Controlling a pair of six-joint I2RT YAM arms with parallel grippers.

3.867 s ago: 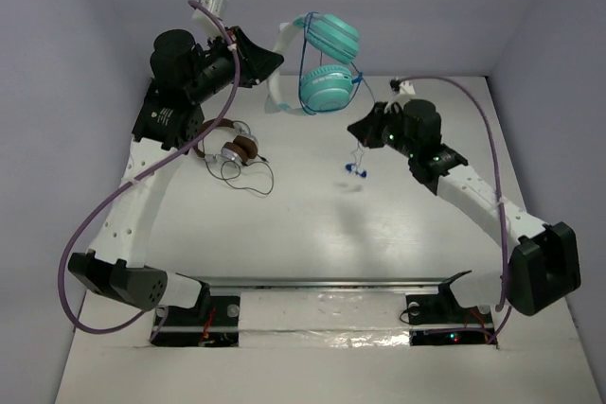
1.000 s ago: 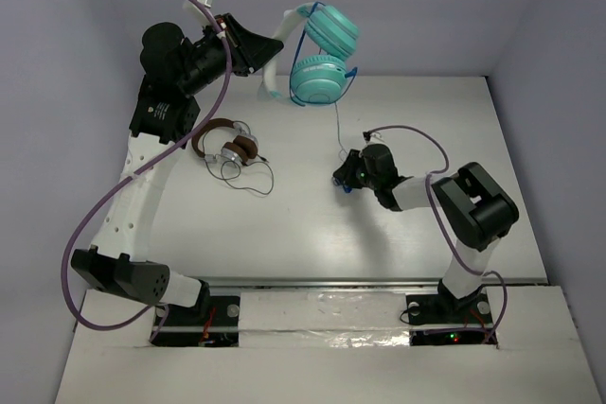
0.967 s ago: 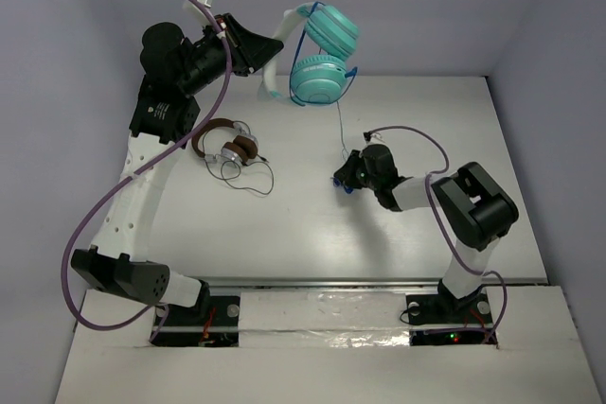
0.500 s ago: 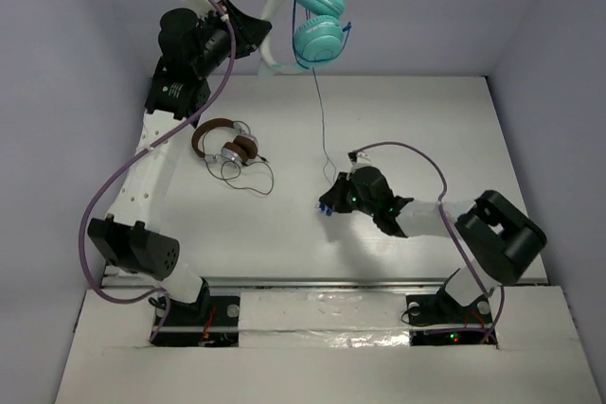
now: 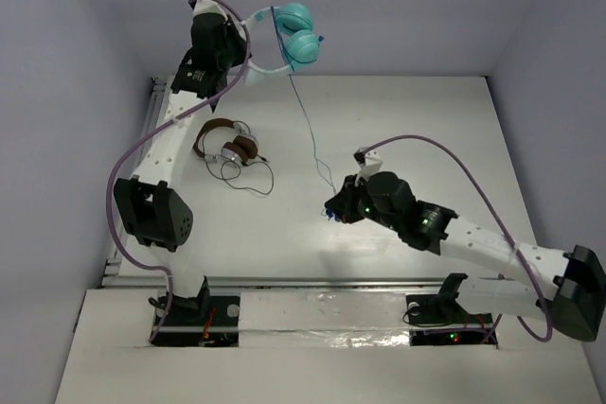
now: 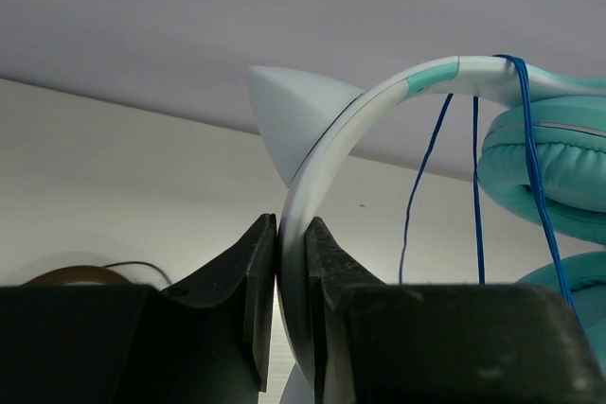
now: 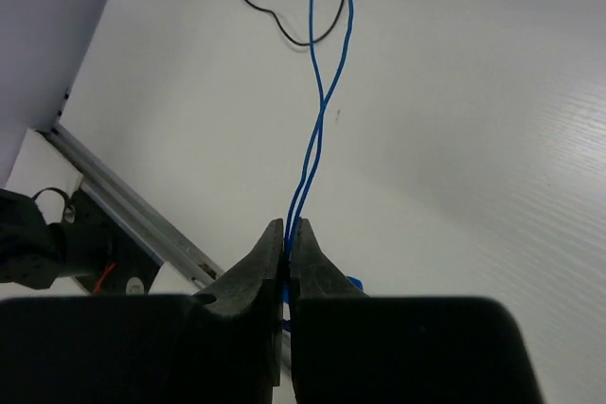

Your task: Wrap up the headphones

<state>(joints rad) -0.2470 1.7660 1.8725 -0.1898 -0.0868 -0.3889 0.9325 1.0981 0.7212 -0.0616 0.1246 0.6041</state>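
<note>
Headphones [image 5: 295, 33] hang in the air, the left gripper [image 6: 291, 234] pinching their white headband [image 6: 365, 111]; the right gripper [image 7: 287, 238] is closed tightly on the blue cable [image 7: 323, 106].

**Left arm** [image 5: 156, 153]: white links, black joint housings; left purple cable [image 5: 113, 182] running loose alongside.
**Right arm** [image 5: 478, 248]: matching white links and black housings; right purple cable [image 5: 417, 137] arching off the wrist.
**Left gripper** [image 6: 291, 234], **right gripper** [image 7: 287, 232]: matte black, two wedge-shaped fingers each, tapering to narrow tips.
**Left base** [image 5: 194, 302], **right base** [image 5: 443, 295]: black mounts with thin red wires.
</note>
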